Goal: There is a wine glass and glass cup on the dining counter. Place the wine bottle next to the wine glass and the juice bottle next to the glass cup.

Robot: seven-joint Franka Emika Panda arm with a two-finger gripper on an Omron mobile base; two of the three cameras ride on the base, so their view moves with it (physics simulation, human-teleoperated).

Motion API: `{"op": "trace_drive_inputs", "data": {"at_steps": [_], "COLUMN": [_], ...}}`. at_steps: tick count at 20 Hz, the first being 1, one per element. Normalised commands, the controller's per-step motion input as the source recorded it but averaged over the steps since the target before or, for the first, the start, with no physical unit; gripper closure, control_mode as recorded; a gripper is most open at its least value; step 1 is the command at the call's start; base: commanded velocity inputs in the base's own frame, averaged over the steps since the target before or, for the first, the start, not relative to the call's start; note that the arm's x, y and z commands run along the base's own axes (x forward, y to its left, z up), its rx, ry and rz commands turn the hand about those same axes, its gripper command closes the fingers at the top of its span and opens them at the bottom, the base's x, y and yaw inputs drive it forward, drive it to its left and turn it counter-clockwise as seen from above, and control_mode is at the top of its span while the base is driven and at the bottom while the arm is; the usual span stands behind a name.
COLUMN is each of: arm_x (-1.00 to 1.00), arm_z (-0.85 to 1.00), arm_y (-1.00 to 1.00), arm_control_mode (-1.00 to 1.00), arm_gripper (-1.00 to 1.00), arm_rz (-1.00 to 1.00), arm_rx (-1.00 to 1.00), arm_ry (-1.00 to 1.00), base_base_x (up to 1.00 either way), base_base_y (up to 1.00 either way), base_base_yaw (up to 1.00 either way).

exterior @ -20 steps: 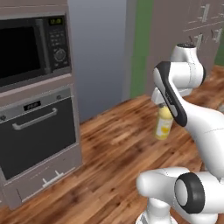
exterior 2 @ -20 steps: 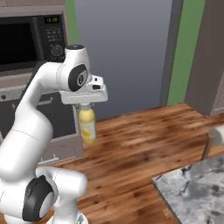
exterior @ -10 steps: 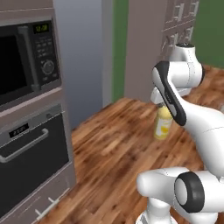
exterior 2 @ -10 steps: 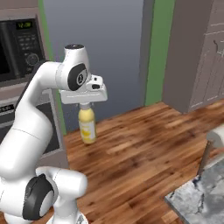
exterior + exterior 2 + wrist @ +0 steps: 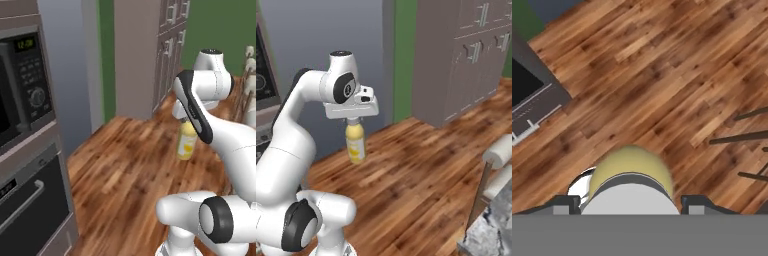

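My gripper (image 5: 353, 121) is shut on the neck of the juice bottle (image 5: 355, 142), a stubby yellow bottle with a pale label that hangs upright high above the wooden floor. In the left base view the juice bottle (image 5: 186, 141) shows just past my forearm, with the gripper (image 5: 183, 119) above it. From the hand view I look down on the juice bottle (image 5: 631, 172) and its white cap, held between the tips of the gripper (image 5: 629, 202). A marbled corner of the dining counter (image 5: 491, 235) shows at lower right. The wine bottle, wine glass and glass cup are out of view.
A microwave (image 5: 25, 95) and oven (image 5: 30, 210) fill a grey tower at left. Tall grey cabinets (image 5: 466, 55) stand against a green wall ahead. A white-cushioned stool (image 5: 501, 150) stands by the counter corner; stool legs (image 5: 747, 135) cross the floor.
The whole picture has shifted: the camera swung, so the oven tower slid left and the cabinets and stool came into view. The juice bottle stays held in my gripper.
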Motion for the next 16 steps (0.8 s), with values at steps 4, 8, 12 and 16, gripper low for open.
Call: {"op": "trace_drive_inputs", "data": {"at_steps": [4,8,12,16], "arm_x": [0.0,0.0,0.0,0.0], "arm_z": [0.0,0.0,0.0,0.0], "arm_y": [0.0,0.0,0.0,0.0], "arm_control_mode": [1.0,1.0,1.0,1.0], "arm_gripper": [1.0,1.0,1.0,1.0], "arm_rz": [0.0,0.0,0.0,0.0], "arm_rx": [0.0,0.0,0.0,0.0], "arm_ry": [0.0,0.0,0.0,0.0], "base_base_x": [0.69,0.68,0.6,0.55], "base_base_y": [0.2,0.2,0.2,0.21], "base_base_yaw": [-0.36,-0.37,-0.46,-0.51]}}
